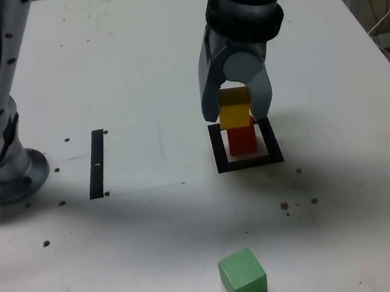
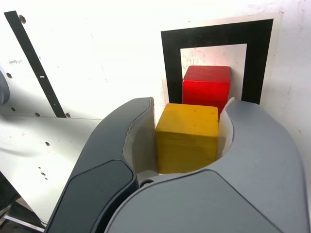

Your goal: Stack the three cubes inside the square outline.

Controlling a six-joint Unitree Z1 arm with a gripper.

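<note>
The small solid yellow cube (image 1: 235,114) sits between the jaws of the grey gripper (image 1: 240,112), which are closed against 2 of its opposite side faces; the wrist view shows both pale inner pads pressed flat on it. It sits directly above the small solid red cube (image 1: 241,139), which stands inside the thick black square outline with a white centre (image 1: 250,161). In the exterior view the yellow cube appears to rest on or just above the red one; I cannot tell if they touch. In the wrist view the yellow cube looks slightly offset from the red one, though that may be the viewing angle.

The small solid green cube (image 1: 243,279) lies well apart, at about 6 o'clock from the outline in the exterior view, near the front edge of the white surface (image 1: 133,89). A thin black strip (image 1: 97,164) lies at 9 o'clock from the outline.

By my judgement, 2 of 3 cubes are nearly placed. The cubes look rigid, light and smooth-faced, so they should not deform but could slide or topple if nudged. Flat opposite side faces, taken at mid-height, are the sensible grip. Releasing gently and lifting straight up should keep the stack aligned.
</note>
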